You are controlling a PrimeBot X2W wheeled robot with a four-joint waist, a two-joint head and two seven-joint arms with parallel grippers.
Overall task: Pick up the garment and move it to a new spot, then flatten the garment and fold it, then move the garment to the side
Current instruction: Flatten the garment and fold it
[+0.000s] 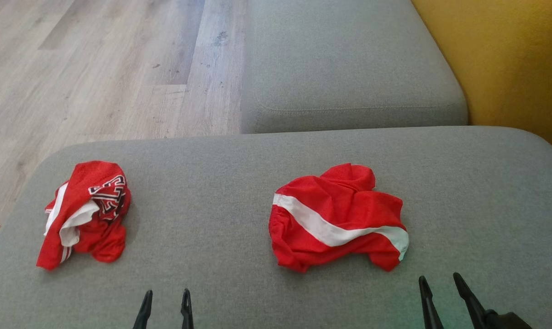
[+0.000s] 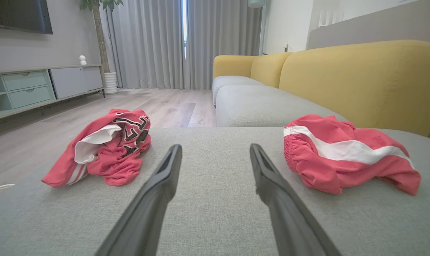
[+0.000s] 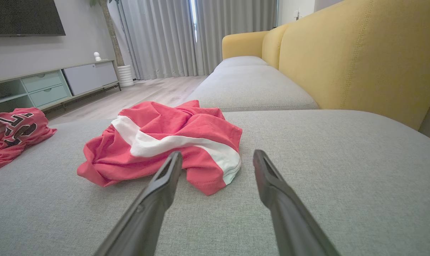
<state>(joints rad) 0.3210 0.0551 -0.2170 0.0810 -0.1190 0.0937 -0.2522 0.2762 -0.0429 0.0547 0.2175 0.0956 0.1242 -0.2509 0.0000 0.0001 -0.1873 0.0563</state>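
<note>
Jaws on both arms are seen parted and empty, held low over the near edge of the grey cushion (image 1: 212, 183): the left jaws toward the near left, the right jaws toward the near right. Two red garments lie crumpled on the cushion. A striped garment (image 1: 337, 219) is found about the middle, slightly toward the right edge, with the right jaws just short of its near right corner; it is not touched. A lettered garment (image 1: 86, 212) is bunched close to the left edge, well apart from the first. Which of them is meant by the task is not settled by the pictures; the striped one is judged the likelier, since it is nearest the right jaws. Thin mesh-like cloth is suggested, so it is expected to be light, limp and shapeless when lifted, with no risk of breakage, though a fold may slip from a shallow pinch and extra layers may be gathered unintentionally. A hold is best taken on a firm, thick part: the gathered waistband at its left side or the hemmed corner at the end of the white stripe, near the right jaws. For flattening, two well-separated edge points would be needed, one per arm.
</note>
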